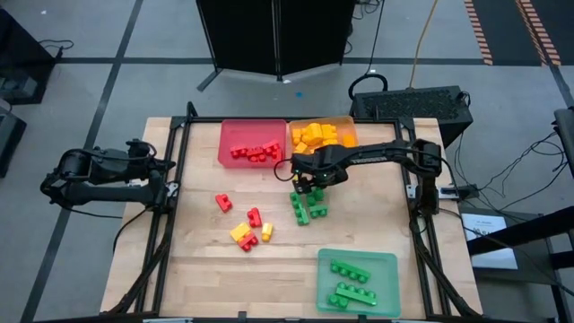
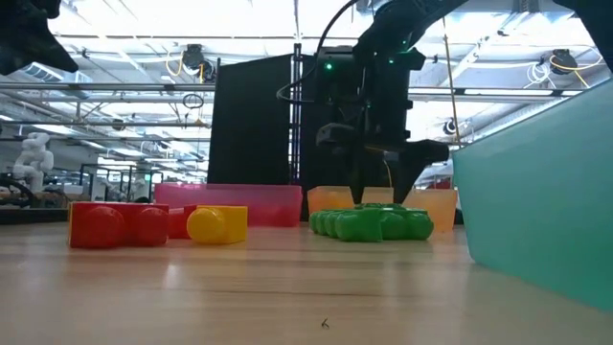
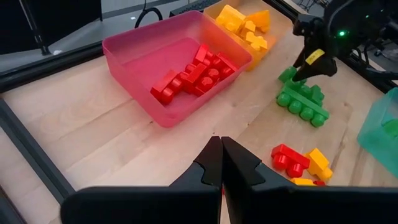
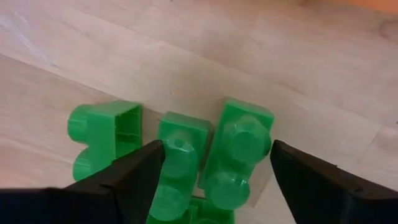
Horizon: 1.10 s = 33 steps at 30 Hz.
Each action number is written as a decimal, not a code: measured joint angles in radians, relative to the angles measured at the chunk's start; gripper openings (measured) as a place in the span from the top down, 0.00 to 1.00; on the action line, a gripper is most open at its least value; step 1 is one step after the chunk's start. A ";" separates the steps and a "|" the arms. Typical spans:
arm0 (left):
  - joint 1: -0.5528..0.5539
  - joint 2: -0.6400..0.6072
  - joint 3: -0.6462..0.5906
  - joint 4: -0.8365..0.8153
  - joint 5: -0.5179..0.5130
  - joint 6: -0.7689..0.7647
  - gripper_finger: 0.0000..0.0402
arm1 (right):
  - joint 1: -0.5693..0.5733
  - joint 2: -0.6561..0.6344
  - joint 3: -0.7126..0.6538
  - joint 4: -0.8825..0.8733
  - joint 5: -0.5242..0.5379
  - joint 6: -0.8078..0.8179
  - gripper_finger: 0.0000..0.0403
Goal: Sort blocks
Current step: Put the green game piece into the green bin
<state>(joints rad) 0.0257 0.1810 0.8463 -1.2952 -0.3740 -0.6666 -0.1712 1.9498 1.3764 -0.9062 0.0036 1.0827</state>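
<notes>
Your right tool [image 1: 306, 186] hangs over the cluster of green blocks [image 1: 308, 209] near the middle of the surface [image 1: 377, 229], its fingers spread wide. In the right wrist view they straddle two green blocks [image 4: 214, 158] lying side by side, with a third [image 4: 102, 137] just beside the near finger [image 4: 134, 177]. Decide which piece you want before you close: as the fingers stand, a squeeze would probably catch two blocks at once, and the third may get nudged. Centre on one block, or shift so a finger drops into the gap between neighbours, then come down square so the studs do not tip it.

Mind the edges. The orange tray [image 1: 323, 136] of yellow blocks sits just behind the tool, and the red tray [image 1: 253, 144] is beside that, so keep the wrist off their walls as you lift. The green tray [image 1: 357, 281] lies toward the front right, with open wood between it and the cluster, so that looks like your clear path. Loose red and yellow blocks [image 1: 244, 224] lie off to the left of the cluster, apart from this route.

Your left tool [image 3: 221, 163] waits clenched at the left edge, well clear.
</notes>
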 joint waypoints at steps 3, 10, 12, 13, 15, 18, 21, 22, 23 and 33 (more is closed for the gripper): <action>0.000 0.000 0.000 -0.001 0.000 0.000 1.00 | -0.006 0.001 0.000 -0.005 -0.008 0.018 0.33; 0.000 0.000 0.000 -0.002 0.001 -0.001 1.00 | -0.003 -0.014 -0.003 -0.009 0.027 0.008 0.38; 0.000 0.000 0.000 -0.002 0.001 0.000 1.00 | -0.003 -0.022 0.000 -0.024 0.048 0.016 0.39; 0.000 0.000 0.000 -0.002 0.001 -0.001 1.00 | -0.006 -0.023 0.000 -0.036 0.058 0.018 0.39; 0.000 0.000 0.000 -0.002 0.001 0.000 1.00 | -0.009 -0.028 -0.001 -0.040 0.061 0.005 0.39; 0.000 0.000 0.000 -0.003 0.001 0.000 1.00 | -0.006 -0.040 -0.003 -0.045 0.098 0.000 0.39; 0.000 0.000 0.000 -0.005 0.001 0.000 1.00 | 0.001 -0.054 -0.003 -0.061 0.142 0.030 0.39; 0.000 0.000 0.000 -0.005 0.001 0.000 1.00 | 0.002 -0.057 -0.003 -0.079 0.152 0.044 0.39; 0.000 0.000 0.000 -0.005 0.002 0.000 1.00 | 0.003 -0.057 -0.003 -0.093 0.155 0.057 0.39; 0.000 0.000 0.000 -0.005 0.002 -0.001 1.00 | -0.006 -0.057 -0.044 -0.093 0.139 0.080 0.39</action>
<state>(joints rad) 0.0254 0.1810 0.8463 -1.2999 -0.3725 -0.6674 -0.1768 1.8925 1.3321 -0.9989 0.1427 1.1625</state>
